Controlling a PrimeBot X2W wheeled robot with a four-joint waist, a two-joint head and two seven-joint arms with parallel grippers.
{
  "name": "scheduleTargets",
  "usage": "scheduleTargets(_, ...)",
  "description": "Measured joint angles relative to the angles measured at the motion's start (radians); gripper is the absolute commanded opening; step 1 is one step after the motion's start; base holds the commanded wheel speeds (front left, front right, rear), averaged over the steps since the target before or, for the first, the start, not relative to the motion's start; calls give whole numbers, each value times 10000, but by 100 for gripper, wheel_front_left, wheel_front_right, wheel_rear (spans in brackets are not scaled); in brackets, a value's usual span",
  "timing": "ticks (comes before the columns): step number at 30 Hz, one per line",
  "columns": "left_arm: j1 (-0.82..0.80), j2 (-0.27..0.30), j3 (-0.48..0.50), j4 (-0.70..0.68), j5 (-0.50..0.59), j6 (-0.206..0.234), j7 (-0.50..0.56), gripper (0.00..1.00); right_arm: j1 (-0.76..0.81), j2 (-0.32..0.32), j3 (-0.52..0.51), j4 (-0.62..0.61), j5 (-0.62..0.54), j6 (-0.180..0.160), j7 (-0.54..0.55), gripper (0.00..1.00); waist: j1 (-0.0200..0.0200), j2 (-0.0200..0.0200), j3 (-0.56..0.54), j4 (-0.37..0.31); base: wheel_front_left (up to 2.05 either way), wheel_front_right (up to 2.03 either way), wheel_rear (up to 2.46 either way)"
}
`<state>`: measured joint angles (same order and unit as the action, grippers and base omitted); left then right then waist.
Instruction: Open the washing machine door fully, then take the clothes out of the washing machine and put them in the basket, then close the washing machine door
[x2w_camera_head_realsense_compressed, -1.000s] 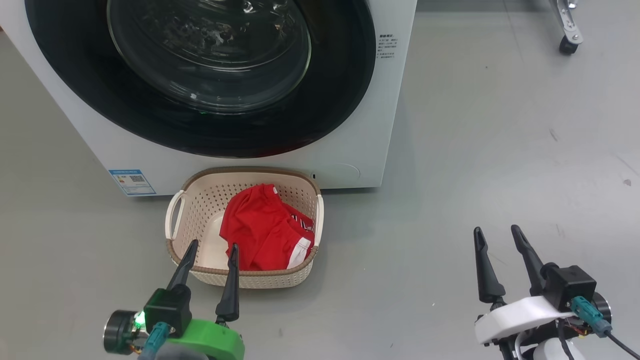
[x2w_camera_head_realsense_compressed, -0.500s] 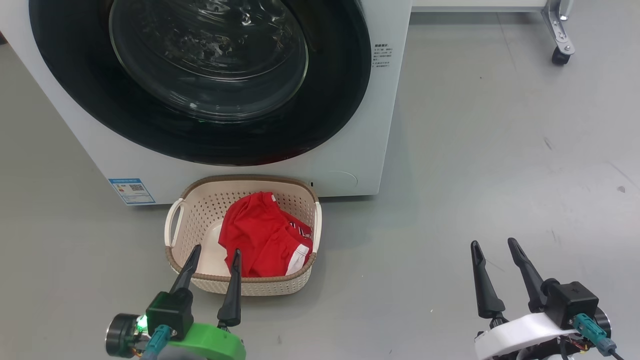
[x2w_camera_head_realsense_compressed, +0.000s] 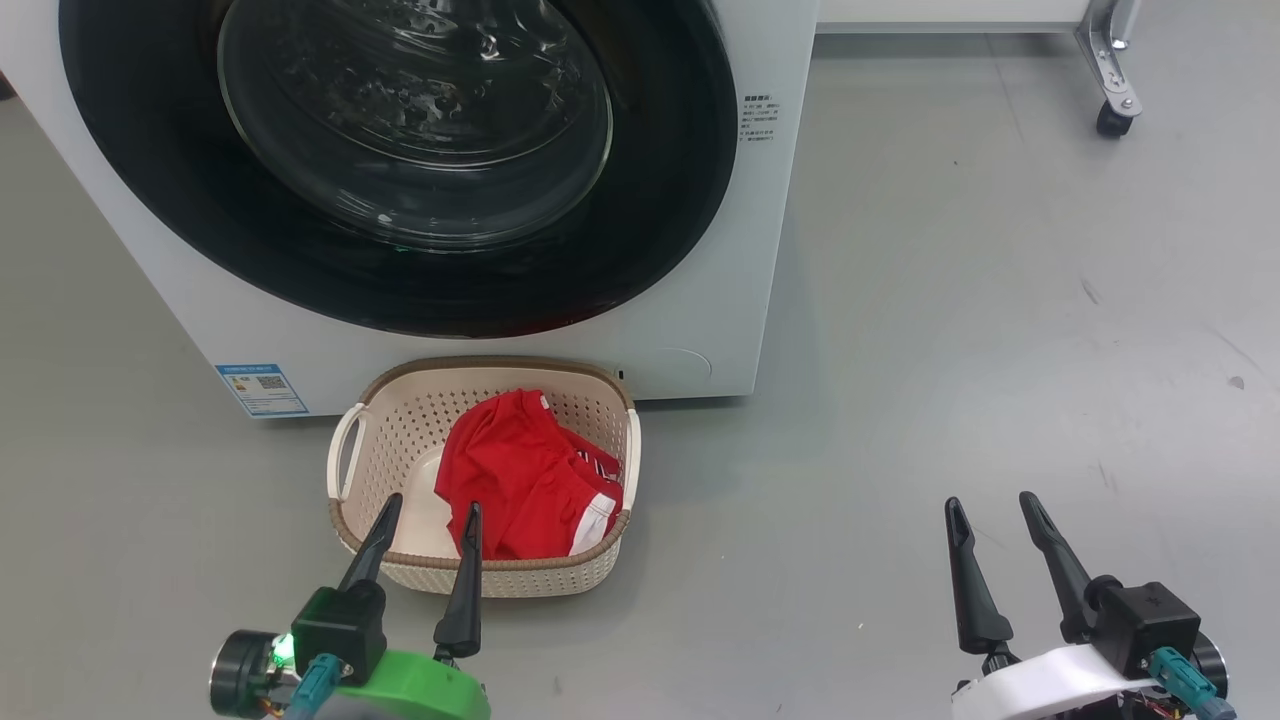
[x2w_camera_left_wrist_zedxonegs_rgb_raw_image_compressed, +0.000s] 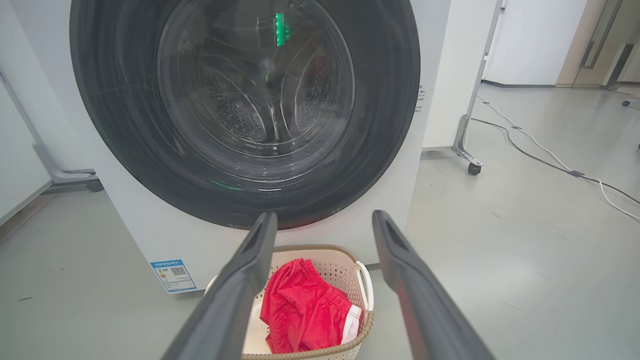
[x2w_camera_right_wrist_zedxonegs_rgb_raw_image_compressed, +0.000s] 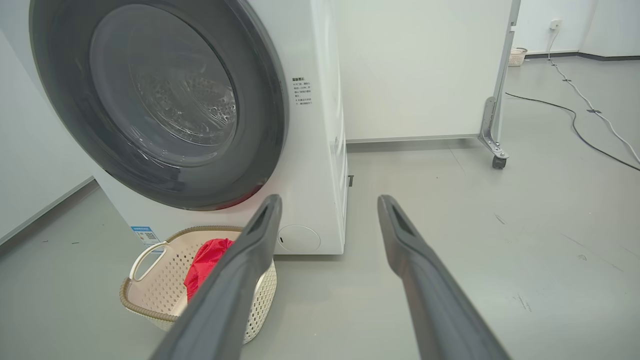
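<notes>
Your left pincer is hovering wide near the red fabric clothes in the cream plastic basket; its wrist view is showing the perforated steel drum.

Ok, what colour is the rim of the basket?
Brown, with a woven look. The basket rim shows best in the head view.

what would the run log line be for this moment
door: washing machine door shut | load: red clothes in basket | left gripper: open, empty | right gripper: open, empty | stage: clothes not loaded yet
</notes>
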<state>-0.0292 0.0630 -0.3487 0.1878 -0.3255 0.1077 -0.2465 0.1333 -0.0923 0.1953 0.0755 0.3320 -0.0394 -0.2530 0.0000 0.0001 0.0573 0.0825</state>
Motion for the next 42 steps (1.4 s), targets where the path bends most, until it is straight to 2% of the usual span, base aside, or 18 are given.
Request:
scheduleTargets(18, 31, 31, -54, -36, -86, -77, 92, 100, 191, 61, -77, -159, -15, -67, 0, 100, 0, 0, -19, 15, 0, 0, 0)
scheduleTargets(19, 33, 29, -59, -4, -86, -77, 88, 0, 195, 71, -77, -123, -13, -67, 0, 0, 0, 0, -18, 18, 0, 0, 0)
scheduleTargets(25, 339, -96, -142, 606, -88, -77, 88, 0, 258, 221, 12, 518, -10, -65, 12, 0, 0, 0, -18, 18, 0, 0, 0)
scheduleTargets(30, 464, -98, -125, 577, -391, -128, 88, 0, 388, 251, 35, 506, 332, -31, 12, 0, 0, 0, -24, -5, 0, 0, 0)
scheduleTargets(42, 506, -109, 253, 366, -2140, -353, 362, 0, 389, 284, -196, 424, 2019, 121, 259, 0, 0, 0, -91, -121, 0, 0, 0)
